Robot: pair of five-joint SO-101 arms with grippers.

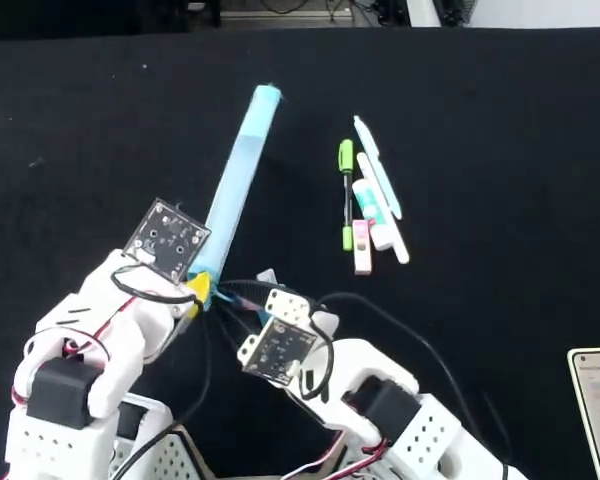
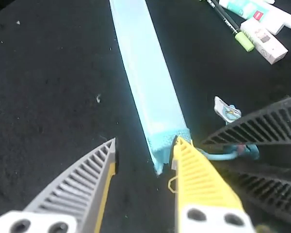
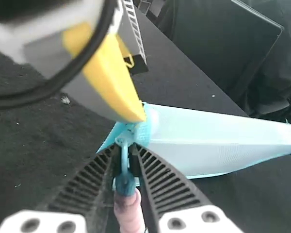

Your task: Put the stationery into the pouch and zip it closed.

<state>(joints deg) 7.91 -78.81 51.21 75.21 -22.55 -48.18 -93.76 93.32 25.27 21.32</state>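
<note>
Black table (image 1: 80, 100); zipper pull (image 3: 124, 183) half hidden in right end effector (image 3: 127, 151).

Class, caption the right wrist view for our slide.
Right gripper pinches the zip pull at the end of the pouch.

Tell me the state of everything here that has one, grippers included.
pouch: upright on its long edge on the table, zip state unclear.
left gripper: jaws open, astride the pouch's end.
right gripper: jaws shut on the zip pull.
stationery: loose on the table, outside the pouch.
</note>
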